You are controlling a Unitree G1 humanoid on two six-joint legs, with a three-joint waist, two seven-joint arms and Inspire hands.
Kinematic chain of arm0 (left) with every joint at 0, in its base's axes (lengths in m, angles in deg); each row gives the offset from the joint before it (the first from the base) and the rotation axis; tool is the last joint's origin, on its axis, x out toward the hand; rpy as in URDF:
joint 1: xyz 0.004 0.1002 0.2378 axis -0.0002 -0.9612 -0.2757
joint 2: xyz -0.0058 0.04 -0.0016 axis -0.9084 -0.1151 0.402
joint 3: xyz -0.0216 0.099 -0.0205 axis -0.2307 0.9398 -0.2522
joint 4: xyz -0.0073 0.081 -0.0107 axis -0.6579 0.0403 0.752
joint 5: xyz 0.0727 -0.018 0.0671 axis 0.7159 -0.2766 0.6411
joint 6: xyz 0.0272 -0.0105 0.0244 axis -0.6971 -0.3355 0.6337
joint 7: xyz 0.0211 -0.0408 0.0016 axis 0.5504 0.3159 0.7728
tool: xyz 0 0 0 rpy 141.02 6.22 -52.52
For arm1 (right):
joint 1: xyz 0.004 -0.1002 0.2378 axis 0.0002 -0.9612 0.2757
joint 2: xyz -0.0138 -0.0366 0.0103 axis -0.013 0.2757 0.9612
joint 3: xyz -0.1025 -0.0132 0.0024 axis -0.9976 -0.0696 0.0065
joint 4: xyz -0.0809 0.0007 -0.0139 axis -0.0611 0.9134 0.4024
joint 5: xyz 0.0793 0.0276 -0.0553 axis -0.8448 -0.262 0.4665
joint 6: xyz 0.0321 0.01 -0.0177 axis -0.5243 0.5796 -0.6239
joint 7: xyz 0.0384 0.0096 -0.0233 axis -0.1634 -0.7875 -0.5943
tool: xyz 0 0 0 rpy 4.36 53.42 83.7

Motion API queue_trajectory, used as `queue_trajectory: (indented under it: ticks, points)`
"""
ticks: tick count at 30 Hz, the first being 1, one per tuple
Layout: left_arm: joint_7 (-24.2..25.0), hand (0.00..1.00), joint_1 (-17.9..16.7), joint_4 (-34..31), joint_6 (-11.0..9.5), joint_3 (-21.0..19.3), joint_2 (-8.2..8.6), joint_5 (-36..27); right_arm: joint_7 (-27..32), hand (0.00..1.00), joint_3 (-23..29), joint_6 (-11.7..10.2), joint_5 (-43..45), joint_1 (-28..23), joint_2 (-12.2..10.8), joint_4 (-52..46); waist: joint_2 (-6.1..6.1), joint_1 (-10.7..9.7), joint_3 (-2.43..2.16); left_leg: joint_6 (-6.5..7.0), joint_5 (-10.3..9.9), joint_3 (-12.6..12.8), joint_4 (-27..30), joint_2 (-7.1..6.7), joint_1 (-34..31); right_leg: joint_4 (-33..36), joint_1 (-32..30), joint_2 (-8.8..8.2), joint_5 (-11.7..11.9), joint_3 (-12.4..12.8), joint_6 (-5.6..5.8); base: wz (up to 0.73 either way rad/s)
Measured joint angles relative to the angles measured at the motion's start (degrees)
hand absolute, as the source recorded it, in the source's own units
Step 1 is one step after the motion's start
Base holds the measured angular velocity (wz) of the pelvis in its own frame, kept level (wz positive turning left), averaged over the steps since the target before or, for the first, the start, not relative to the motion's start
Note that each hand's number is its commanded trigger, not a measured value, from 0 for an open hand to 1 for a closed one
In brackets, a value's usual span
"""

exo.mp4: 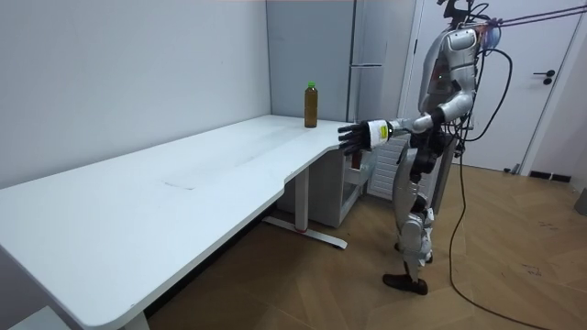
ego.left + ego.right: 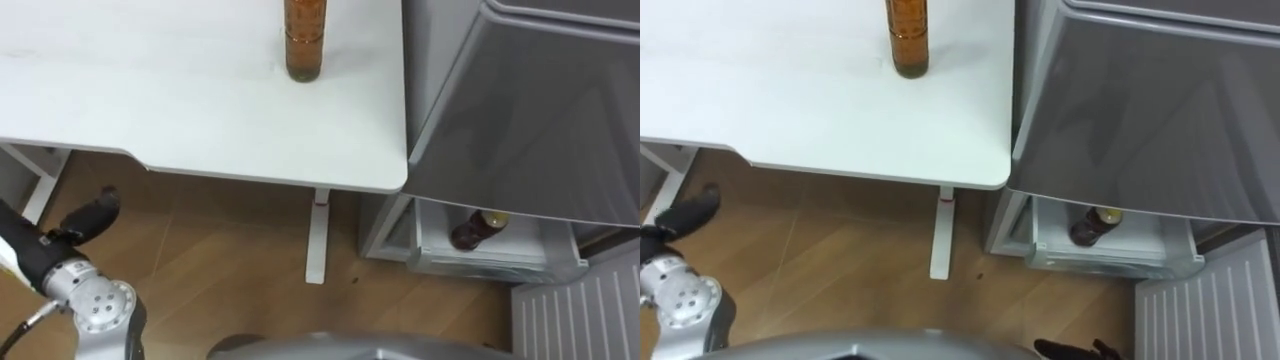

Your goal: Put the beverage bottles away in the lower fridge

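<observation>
A brown drink bottle with a green cap stands upright near the right end of the white table. A second brown bottle lies in the open lower compartment of the grey fridge. My left hand is open and holds nothing. It is level with the table's front edge, reaching toward the table, and is far from both bottles. A dark sliver of my right hand shows at the bottom edge. I stand on the wooden floor in front of the fridge, beside the table's end.
The lower fridge door is swung open at the bottom right. A white table leg stands to the left of the fridge's base. A white room door is behind me.
</observation>
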Motion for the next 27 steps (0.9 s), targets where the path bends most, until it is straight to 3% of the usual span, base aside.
queue_trajectory:
  ticks: [13,15,20,27]
  points:
    - [4.8,0.00,1.2,-11.4,-0.2,2.7,-0.34,2.8,-2.4,0.00,0.1,-0.6,3.5,0.6,-0.1,1.8,1.19,-1.5,0.46,-0.01,0.0,-0.3,0.0,-0.02,0.2,-0.9,0.6,0.30,0.1,1.0,-0.09,0.00]
    - [6.6,0.00,1.9,-13.2,-0.2,2.9,-0.35,2.5,-2.4,0.00,0.1,-0.7,4.1,1.8,-0.1,2.5,1.51,-2.1,0.64,-0.01,0.0,-0.3,0.0,-0.02,0.3,-1.0,0.6,0.35,0.1,1.3,-0.10,0.00]
    - [11.9,0.00,2.6,-16.2,-0.3,3.4,-0.34,2.3,-3.4,0.00,0.5,-1.0,4.5,2.2,-0.1,2.8,1.32,-3.9,0.56,-0.01,0.0,0.0,-0.1,-0.06,0.3,-0.9,0.6,0.35,0.1,1.8,-0.10,-0.01]
    - [18.2,0.00,7.3,-16.3,0.6,5.5,-0.47,2.3,-4.8,0.00,1.4,-1.0,4.6,2.2,-0.2,2.9,1.37,-5.1,0.61,0.00,0.0,0.6,-0.1,-0.02,0.5,-0.8,0.4,0.35,0.1,2.5,-0.11,-0.04]
